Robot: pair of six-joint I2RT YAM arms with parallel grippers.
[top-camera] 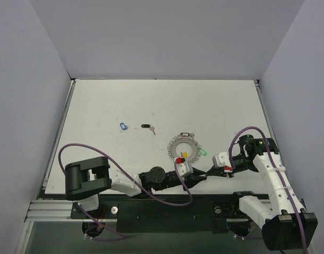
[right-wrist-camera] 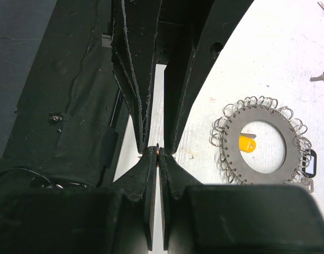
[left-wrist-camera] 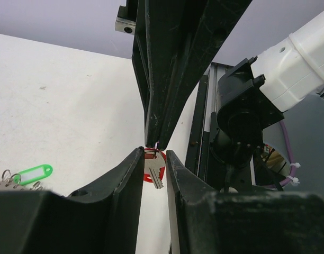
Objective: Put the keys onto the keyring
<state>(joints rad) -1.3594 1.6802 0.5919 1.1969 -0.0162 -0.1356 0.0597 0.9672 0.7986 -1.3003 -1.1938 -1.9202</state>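
Observation:
A red-headed key (left-wrist-camera: 154, 170) hangs from my right gripper (left-wrist-camera: 154, 142), which reaches down from above in the left wrist view and is shut on the key's small ring. My left gripper (left-wrist-camera: 154, 152) is open, its jaws standing narrowly apart on either side of the key. From overhead, the left gripper (top-camera: 203, 177) and right gripper (top-camera: 208, 173) meet tip to tip near the table's front edge. The keyring (top-camera: 184, 146) lies just beyond them with a yellow key (right-wrist-camera: 247, 143) in its centre, a green tag (top-camera: 203, 151) and a black tag (top-camera: 187, 134) on its rim.
A blue-tagged key (top-camera: 123, 126) and a black-tagged key (top-camera: 147, 127) lie on the white table (top-camera: 98, 106) to the left of the keyring. The left arm stretches across the table's front edge. Grey walls enclose the table on three sides.

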